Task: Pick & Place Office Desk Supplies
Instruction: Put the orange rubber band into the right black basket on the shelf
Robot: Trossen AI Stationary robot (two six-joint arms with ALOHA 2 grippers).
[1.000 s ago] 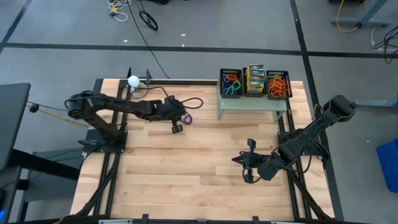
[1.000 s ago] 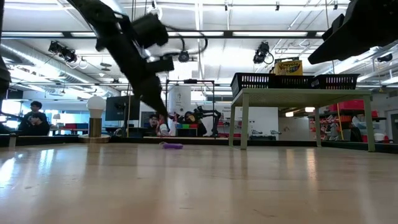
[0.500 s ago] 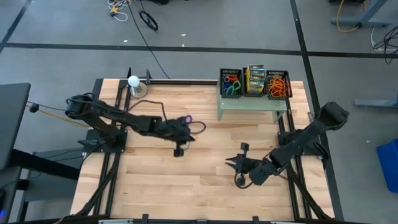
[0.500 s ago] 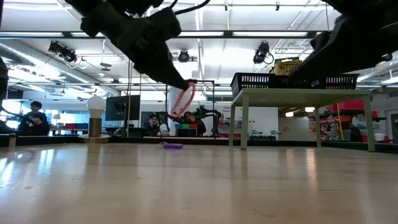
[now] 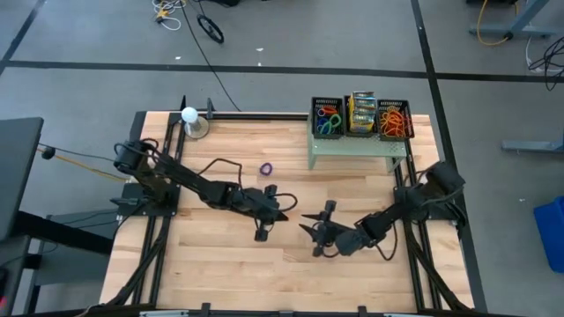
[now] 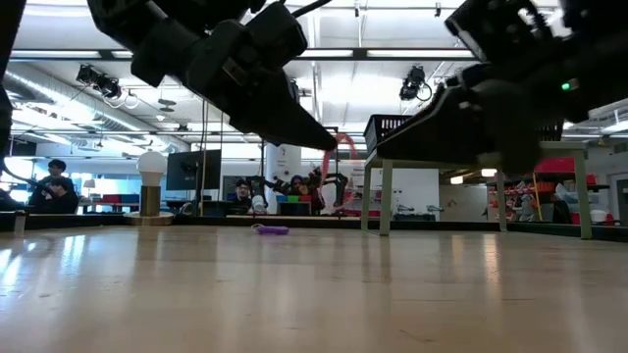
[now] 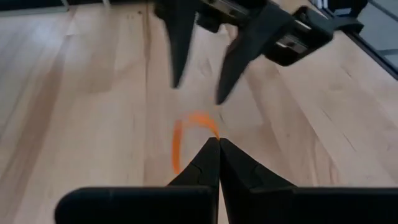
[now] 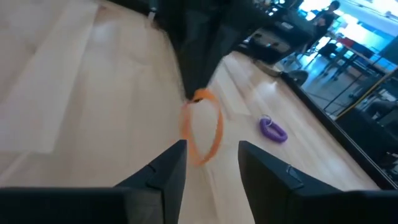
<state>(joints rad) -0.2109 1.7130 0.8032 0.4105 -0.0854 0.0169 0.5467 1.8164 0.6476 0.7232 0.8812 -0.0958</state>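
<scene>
**A floppy orange loop hangs between our two grippers**

On our left, the left gripper sits mid-table above the boards, its fingers pinched fully together on the top of an orange rubber band. The band dangles as a thin loop below the fingertips, clear of the wood, and it sags into an uneven oval, so we judge it very light, soft and stretchy, with no stiffness of its own. It should slip easily unless pinched hard on a single strand.

Moving right, the right gripper faces it just beside, jaws parted and holding nothing, with the loop hanging ahead of the gap in the right wrist view. We would take hold on the lower arc of the loop, well away from the other fingertips.

Behind, a purple ring lies flat on the table. Far right, the black baskets hold sorted supplies on the pale green stand.
</scene>
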